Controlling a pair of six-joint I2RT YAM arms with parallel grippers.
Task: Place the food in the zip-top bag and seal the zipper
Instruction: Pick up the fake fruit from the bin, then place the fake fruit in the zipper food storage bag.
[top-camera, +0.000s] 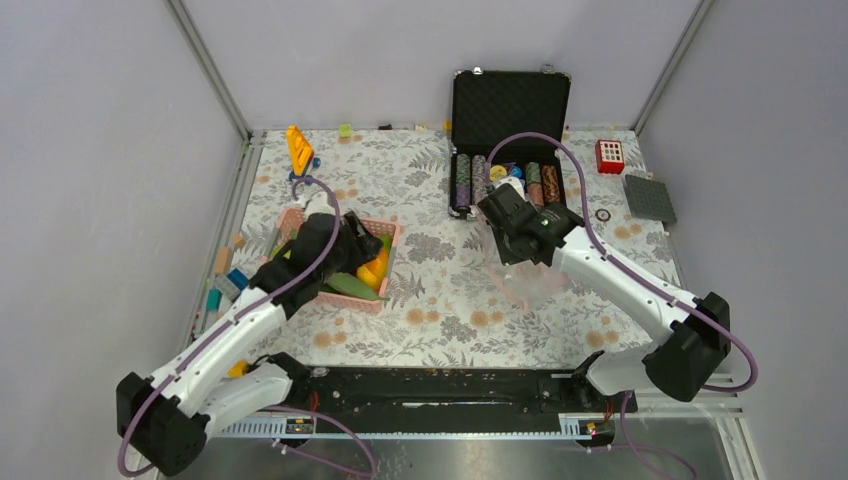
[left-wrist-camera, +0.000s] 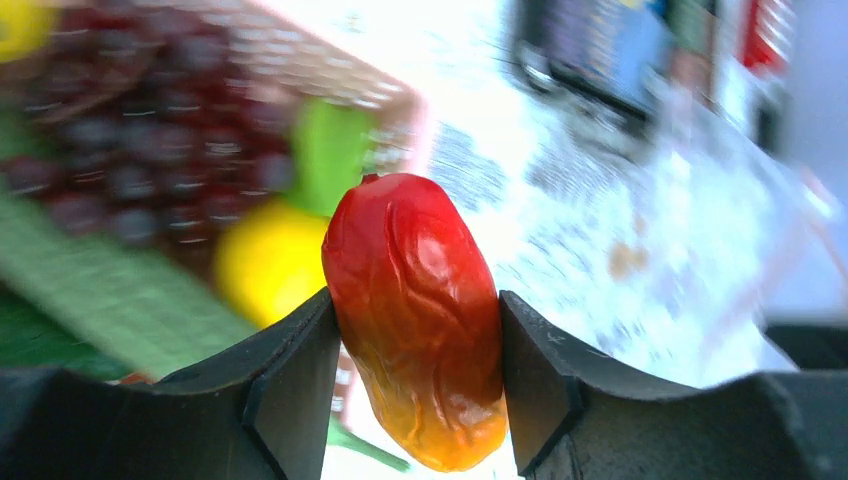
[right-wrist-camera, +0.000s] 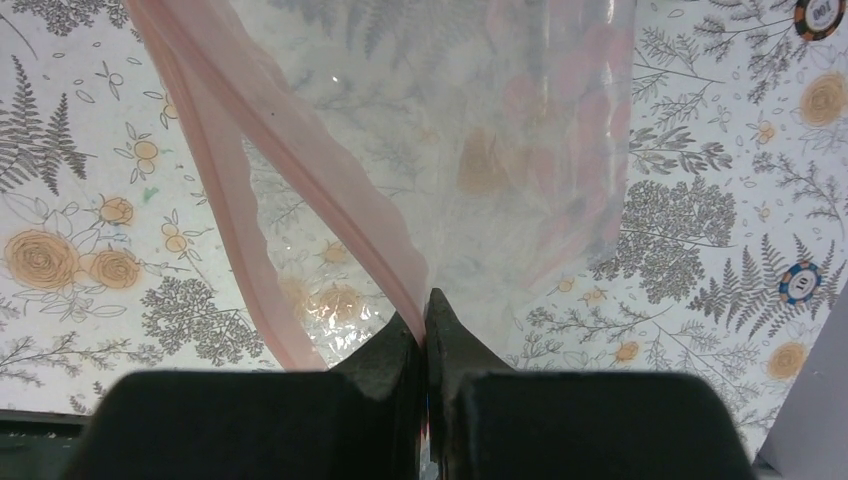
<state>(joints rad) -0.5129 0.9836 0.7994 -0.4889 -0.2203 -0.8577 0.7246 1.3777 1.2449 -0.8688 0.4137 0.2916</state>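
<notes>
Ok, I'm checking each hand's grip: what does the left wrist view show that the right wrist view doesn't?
Left wrist only: left gripper clamping the mango; grapes, citrus, pink basket blurred behind. Right wrist only: right gripper pinching the zipper, poker chips nearby. Both: floral table cover, perhaps the zip-top bag, too blurred in the left to confirm.

Mango (left-wrist-camera: 415, 320) red fading orange; zip-top bag (right-wrist-camera: 480, 150) clear; zipper (right-wrist-camera: 335, 190) pink; tablecloth (right-wrist-camera: 700, 220) grey-leaf floral.

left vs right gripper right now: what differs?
Left gripper is clamped on the mango, jaws spread wide; right gripper is pinched nearly flat on the zip-top bag at its pink zipper. Left gripper is over the pink basket; right gripper is near the black case. Both hold something.
</notes>
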